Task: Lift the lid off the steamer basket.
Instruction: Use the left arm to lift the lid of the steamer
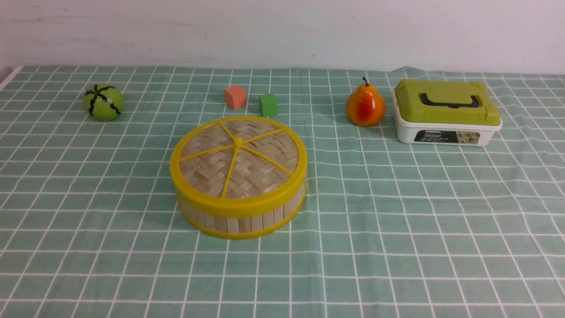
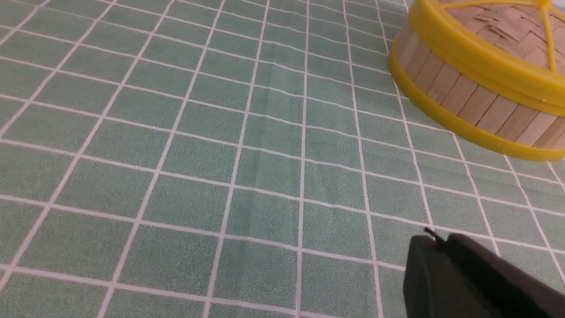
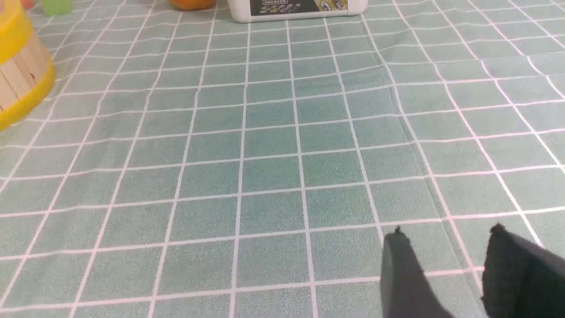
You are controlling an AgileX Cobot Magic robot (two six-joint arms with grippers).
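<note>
The lid point(image 1: 238, 159), woven bamboo with a yellow rim, yellow spokes and a small centre knob, sits closed on the steamer basket point(image 1: 240, 218) in the middle of the table. Neither gripper shows in the front view. In the left wrist view my left gripper point(image 2: 437, 240) is shut and empty over bare cloth, well short of the basket point(image 2: 468, 104), whose lid point(image 2: 507, 31) shows there too. In the right wrist view my right gripper point(image 3: 448, 236) is open and empty over bare cloth, far from the basket point(image 3: 20, 84) at that frame's edge.
A green melon ball point(image 1: 103, 102) lies at the far left. An orange cube point(image 1: 235, 96) and a green cube point(image 1: 268, 105) sit behind the basket. A pear point(image 1: 365, 106) and a white box with an olive-green lid point(image 1: 446, 112) stand at the far right. Green checked cloth point(image 1: 397, 229) covers the table.
</note>
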